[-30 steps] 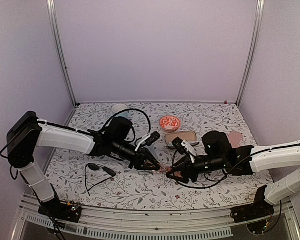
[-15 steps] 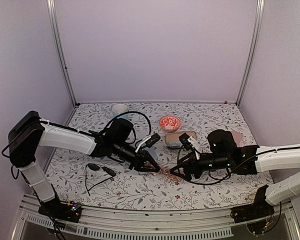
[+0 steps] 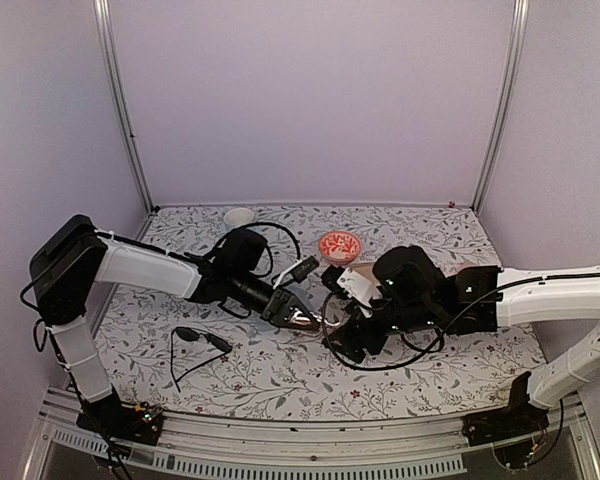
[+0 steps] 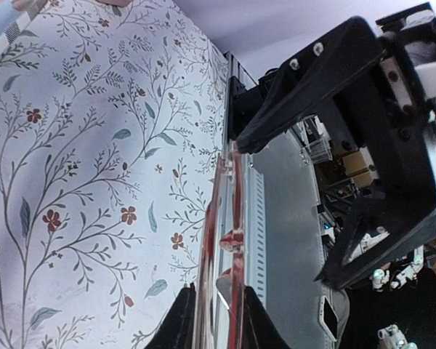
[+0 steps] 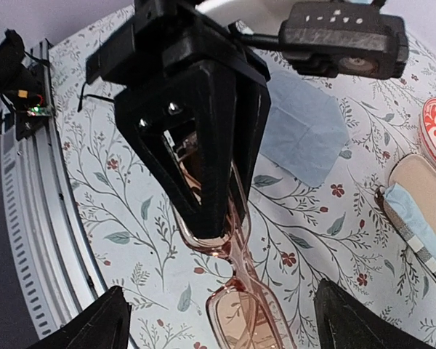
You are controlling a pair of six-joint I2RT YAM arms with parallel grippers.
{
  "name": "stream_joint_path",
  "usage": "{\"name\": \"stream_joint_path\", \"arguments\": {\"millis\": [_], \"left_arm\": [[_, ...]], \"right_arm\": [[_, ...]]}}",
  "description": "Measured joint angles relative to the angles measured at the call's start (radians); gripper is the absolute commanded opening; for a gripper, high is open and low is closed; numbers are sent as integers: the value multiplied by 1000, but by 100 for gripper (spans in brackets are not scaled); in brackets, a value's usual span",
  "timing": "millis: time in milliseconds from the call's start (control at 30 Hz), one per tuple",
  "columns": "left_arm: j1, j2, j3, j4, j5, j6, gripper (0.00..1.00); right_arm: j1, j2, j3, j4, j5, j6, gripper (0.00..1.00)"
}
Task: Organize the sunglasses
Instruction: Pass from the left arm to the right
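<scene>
Where the overhead camera looks down, the black sunglasses (image 3: 202,340) lie unfolded on the floral tablecloth (image 3: 280,385) at the front left, apart from both arms, with bare cloth all round them. The left gripper (image 3: 302,320) and right gripper (image 3: 342,337) meet mid-table, in front of the red patterned bowl (image 3: 339,245). From the left wrist, its fingers (image 4: 180,320) pinch the thin pinkish see-through frame (image 4: 229,240) (edge-on here). From the right wrist, that frame's clear lens sits between the right jaws, which are spread wide and not touching it. The front rail (image 5: 29,218) runs close on the left.
</scene>
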Motion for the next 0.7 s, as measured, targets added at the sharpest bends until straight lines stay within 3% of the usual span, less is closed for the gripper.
{"name": "stream_joint_path", "arguments": {"millis": [133,700], "left_arm": [[0,4,12,4,30,-40,18],[0,38,24,5,68,-89,18]], "right_arm": [[26,76,51,-78,82,-47,89],[52,204,142,-200,216,-150,64]]}}
